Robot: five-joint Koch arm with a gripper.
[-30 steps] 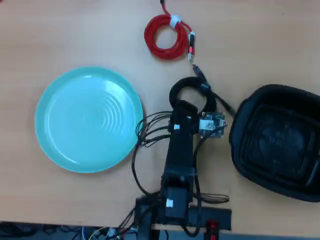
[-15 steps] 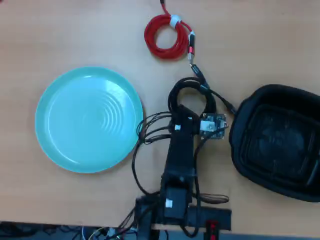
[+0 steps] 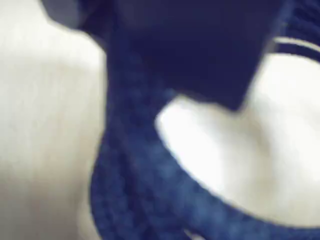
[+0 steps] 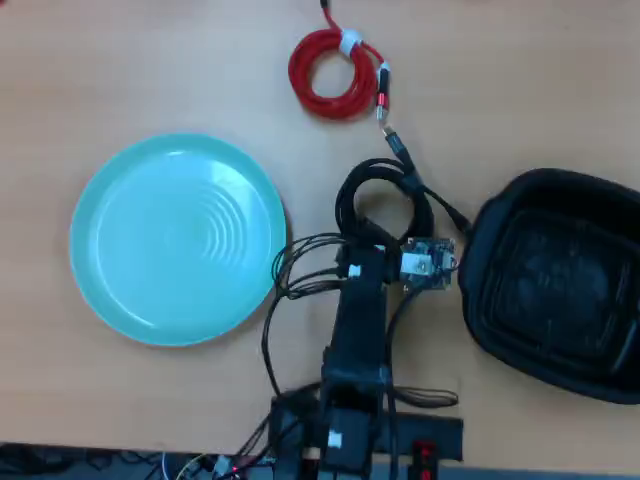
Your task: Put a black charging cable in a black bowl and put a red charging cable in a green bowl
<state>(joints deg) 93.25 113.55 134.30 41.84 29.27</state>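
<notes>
Right under the wrist camera, the black charging cable (image 3: 145,190) fills the blurred view, its loops curving across pale table. From overhead, the gripper (image 4: 368,238) sits over the coil's near edge; jaws hidden, can't tell. Left lies the green bowl (image 4: 178,238), right the black bowl (image 4: 555,283). Farthest out, the red charging cable (image 4: 332,72).

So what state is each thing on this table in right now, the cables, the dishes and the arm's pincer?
Thin black coiled charging cable: on the table, in neither dish, arm over its near edge.
Bright red coiled cable: bound by a white tie, lying apart, untouched.
Round mint-green dish: empty.
Black rounded-rectangular plastic tray-bowl: empty.
Pincer: down at the black coil; open or shut cannot be told.
</notes>
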